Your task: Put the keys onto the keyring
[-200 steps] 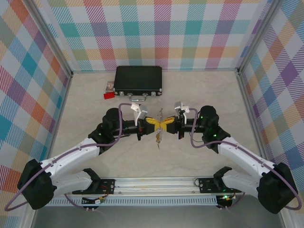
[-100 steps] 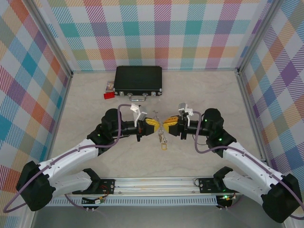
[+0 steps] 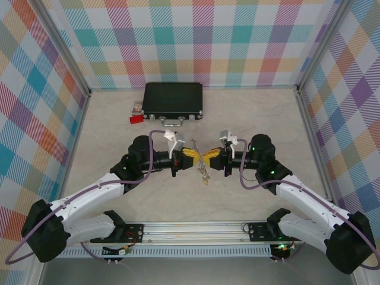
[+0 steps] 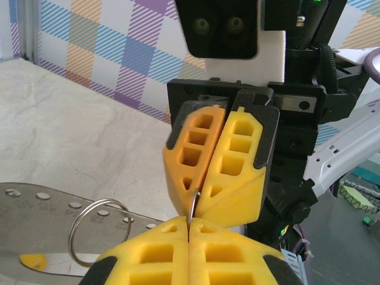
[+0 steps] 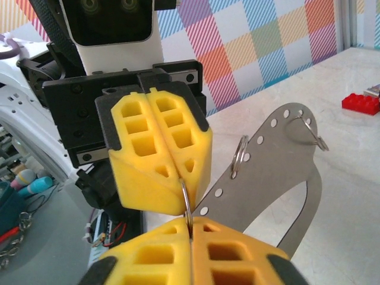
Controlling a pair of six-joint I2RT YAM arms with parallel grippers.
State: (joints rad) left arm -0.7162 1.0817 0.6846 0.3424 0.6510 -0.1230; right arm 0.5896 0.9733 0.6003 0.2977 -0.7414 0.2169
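Left arm [image 3: 89,196] reaches inward, left hand [image 3: 191,158] clamped tight on a thin wire ring [image 4: 193,205]. Keyring [image 5: 267,172] sits tilted right beside the fingertips, keys [image 3: 204,175] dangling just below. Right arm [image 3: 303,199] mirrors it, right hand [image 3: 209,157] pinching the same ring, tip to tip over the table [image 3: 249,119].

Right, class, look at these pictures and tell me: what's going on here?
Two robot arms meet tip to tip above the middle of the table. The left tool and the right tool are both shut on one thin wire ring, pinched between them. The flat grey keyring, with small rings threaded through its holes, hangs close beside the tools. The black case and red block sit at the back.
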